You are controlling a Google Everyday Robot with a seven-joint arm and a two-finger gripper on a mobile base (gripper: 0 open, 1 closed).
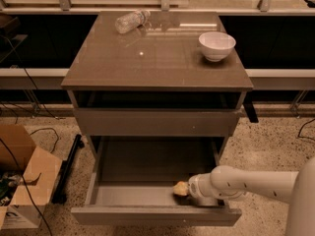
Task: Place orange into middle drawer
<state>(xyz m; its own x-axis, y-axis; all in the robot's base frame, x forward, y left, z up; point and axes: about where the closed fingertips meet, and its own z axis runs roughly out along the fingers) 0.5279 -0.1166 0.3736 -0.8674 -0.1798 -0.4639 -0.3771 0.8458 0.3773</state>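
The middle drawer point(123, 195) is pulled open under the cabinet and its flat grey floor shows. My gripper point(180, 188) reaches in from the right and sits low over the floor near the front right. A small yellowish-orange lump shows at its tip. I cannot tell whether that lump is the orange or part of the gripper. No orange shows anywhere else.
The upper drawer point(157, 122) stands slightly open with a dark inside. A white bowl point(216, 45) and a clear plastic bottle point(131, 20) lying on its side are on the cabinet top point(147, 63). A cardboard box point(24, 181) stands on the floor at left.
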